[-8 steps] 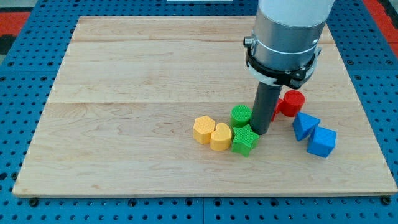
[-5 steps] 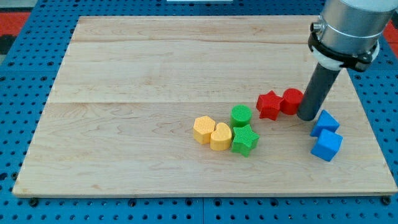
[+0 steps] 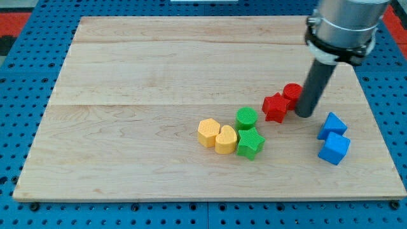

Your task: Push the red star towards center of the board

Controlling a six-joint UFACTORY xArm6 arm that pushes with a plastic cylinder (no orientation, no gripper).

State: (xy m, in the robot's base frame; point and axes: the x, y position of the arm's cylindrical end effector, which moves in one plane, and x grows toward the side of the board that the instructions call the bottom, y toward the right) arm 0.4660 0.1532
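Observation:
The red star (image 3: 275, 107) lies right of the board's middle. A red cylinder (image 3: 291, 93) touches it on its upper right. My tip (image 3: 304, 115) stands just right of the red star and below the red cylinder, close against both. The rod hides part of the cylinder's right side.
A green cylinder (image 3: 247, 118) and a green star (image 3: 250, 143) sit left of the red star. Two yellow blocks, a hexagon (image 3: 206, 132) and a heart (image 3: 224, 139), lie beside them. Two blue blocks (image 3: 332, 126) (image 3: 334, 149) lie at the right. The wooden board (image 3: 127, 95) has blue pegboard around it.
My tip swung from left of the red blocks round to their right, then edged left. The red cylinder has shifted up and left against the star. The blue blocks were nudged right.

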